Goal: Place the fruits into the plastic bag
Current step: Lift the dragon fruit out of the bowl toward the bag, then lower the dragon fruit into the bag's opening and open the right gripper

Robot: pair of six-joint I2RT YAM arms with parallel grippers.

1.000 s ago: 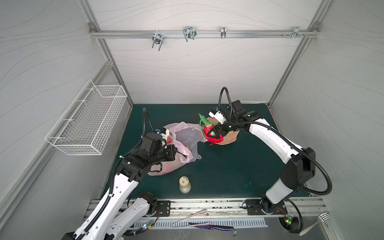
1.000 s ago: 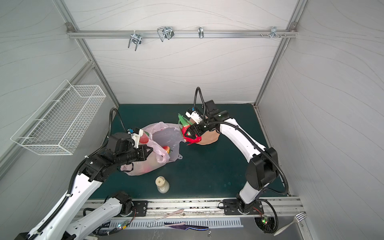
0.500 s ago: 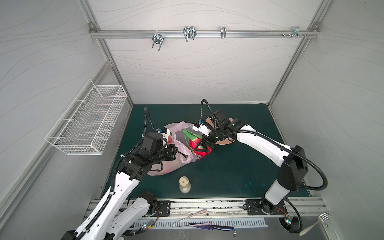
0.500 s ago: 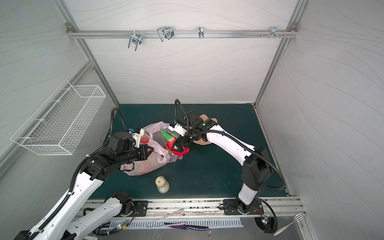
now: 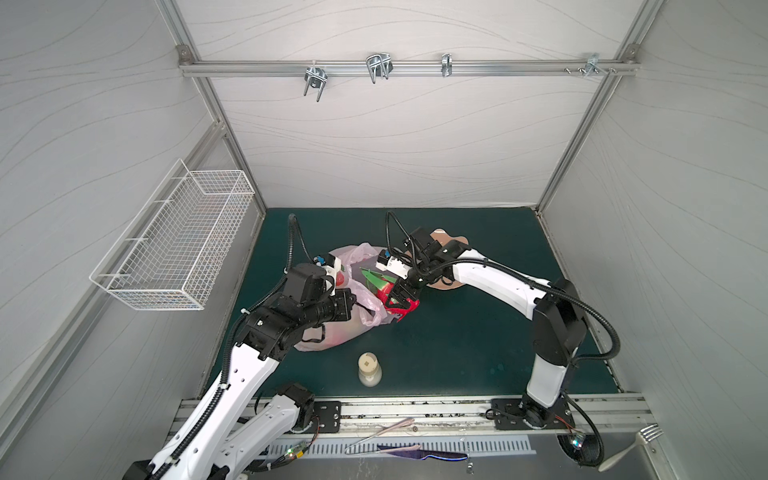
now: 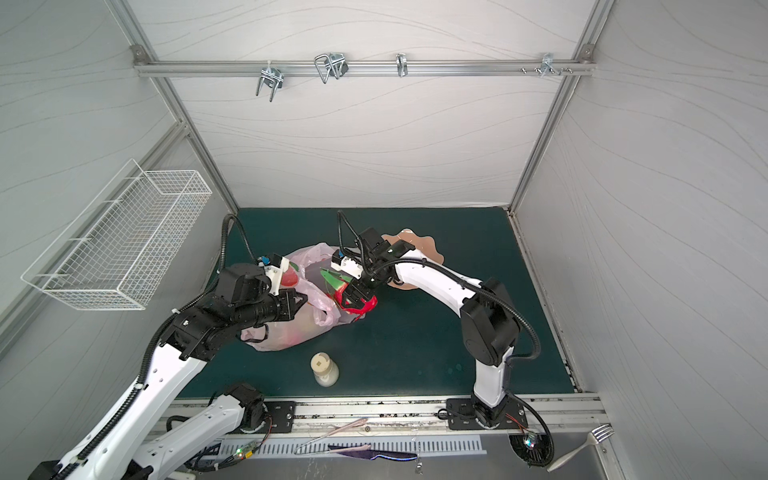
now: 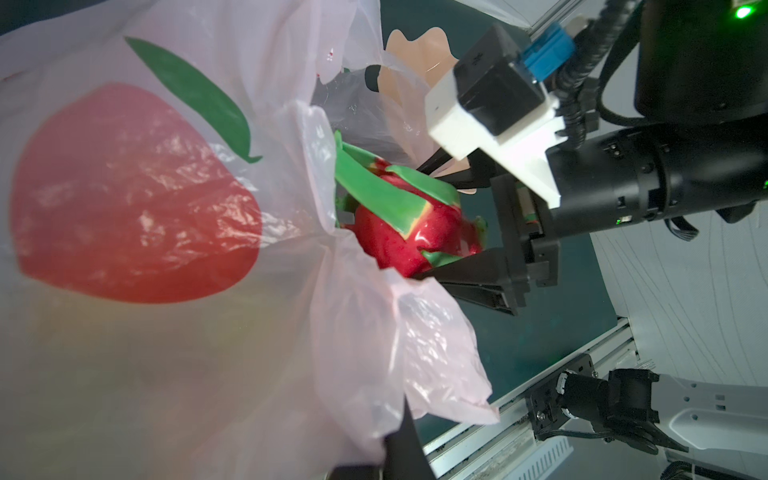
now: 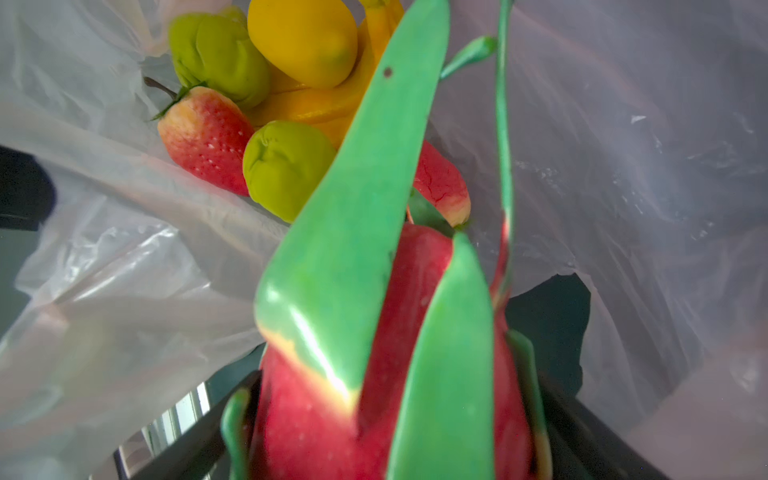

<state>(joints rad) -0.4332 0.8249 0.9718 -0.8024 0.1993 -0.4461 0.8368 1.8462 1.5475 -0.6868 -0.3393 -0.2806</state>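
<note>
A second ago our right gripper (image 5: 394, 296) was over the peach dish (image 5: 455, 240). Now it is standing at the mouth of the plastic bag (image 5: 345, 328), away from the dish. Our left gripper (image 5: 352, 300) and the bag are staying where they were.

The right jaws are gripping a red fruit (image 7: 399, 237) with long green leaves, one jaw on each side. In the right wrist view the leaf tips are pointing into the open bag, while the red body is at the rim. Deeper in the bag a strawberry (image 8: 203, 137), two green pears (image 8: 286, 174), a lemon (image 8: 303, 41) and bananas (image 8: 316, 108) are lying together. The left jaws are closed on the bag's edge and are holding the mouth up.

The bag is lying on a dark green mat (image 5: 478, 332). A small cream bottle (image 5: 368, 368) is standing upright near the front, apart from the bag. White walls are closing the cell, a wire basket (image 5: 178, 245) is hanging on the left wall, and a metal rail (image 5: 498, 68) with hooks is crossing the back. A fork (image 5: 631, 451) is lying in front of the mat.

The bag is carrying a large red fruit print (image 7: 133, 191) with a green leaf.
</note>
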